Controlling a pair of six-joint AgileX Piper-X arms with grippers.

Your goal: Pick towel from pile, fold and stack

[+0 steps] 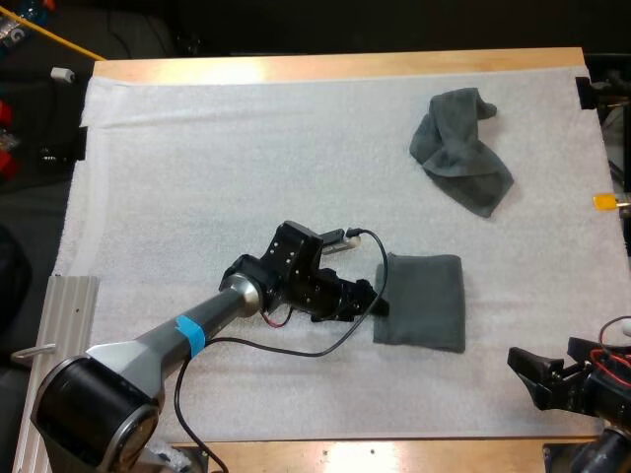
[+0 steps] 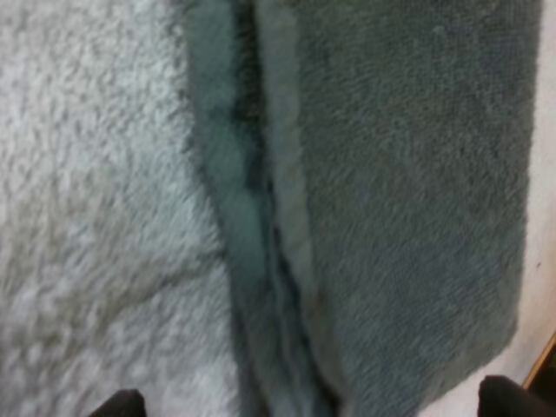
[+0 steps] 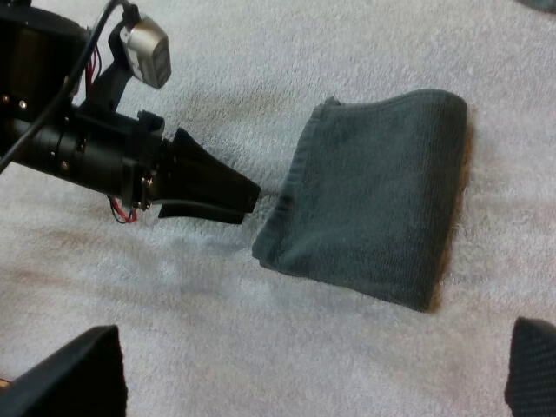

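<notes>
A dark grey-green folded towel (image 1: 421,301) lies flat on the white mat (image 1: 246,177), right of centre. My left gripper (image 1: 376,297) is low at this towel's left edge, open. In the left wrist view its fingertips (image 2: 117,405) stand wide apart, with the folded towel's (image 2: 408,191) layered edge between them and clear of both. From the right wrist view the left gripper (image 3: 248,200) points at the folded towel's (image 3: 373,208) near corner. A crumpled towel (image 1: 459,150) sits at the far right of the mat. My right gripper (image 1: 550,372) hovers open near the front right corner, with nothing between its fingers (image 3: 69,373).
The table's wooden rim (image 1: 335,65) frames the mat. A ribbed metal plate (image 1: 61,315) lies off the mat's front left edge. The left half of the mat is bare.
</notes>
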